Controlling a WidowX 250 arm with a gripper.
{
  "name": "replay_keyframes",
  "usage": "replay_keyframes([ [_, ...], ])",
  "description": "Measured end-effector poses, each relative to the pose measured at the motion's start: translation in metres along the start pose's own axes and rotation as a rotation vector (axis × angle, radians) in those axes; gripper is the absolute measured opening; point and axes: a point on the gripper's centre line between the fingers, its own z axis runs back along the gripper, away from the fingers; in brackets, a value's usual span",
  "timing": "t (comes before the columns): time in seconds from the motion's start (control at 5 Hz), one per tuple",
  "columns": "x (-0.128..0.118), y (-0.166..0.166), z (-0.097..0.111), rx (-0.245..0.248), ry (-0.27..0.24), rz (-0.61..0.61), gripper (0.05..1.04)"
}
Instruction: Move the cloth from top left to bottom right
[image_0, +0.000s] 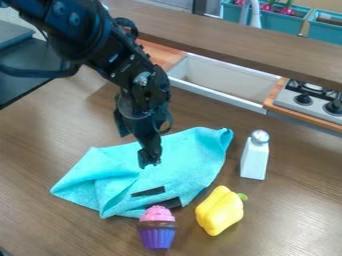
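Below the tool (149, 159), whose opening I cannot tell, the blue cloth (187, 160) lies rumpled on the bench (33, 217), long axis slanting from the tool's lower left in view to its upper right

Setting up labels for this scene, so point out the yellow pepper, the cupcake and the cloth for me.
Yellow pepper (220, 211): camera view, middle of its body.
Cupcake (157, 228): camera view, middle, near the wrapper's top.
Cloth (188, 159): camera view, flat stretch right of the pincer (149, 159).
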Motion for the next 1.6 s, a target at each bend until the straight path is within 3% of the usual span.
replay_keyframes([
  [0.2,-0.003,-0.004,-0.006,-0.014,0.022,-0.002,0.999],
  [0.6,0.001,0.0,-0.024,-0.089,0.081,0.031,0.999],
  [1.0,0.004,0.013,-0.025,-0.314,0.11,0.133,0.999],
  [1.2,0.0,0.012,-0.033,-0.34,0.131,0.136,0.999],
  [1.6,0.002,-0.008,-0.052,-0.328,0.163,0.064,0.999],
])
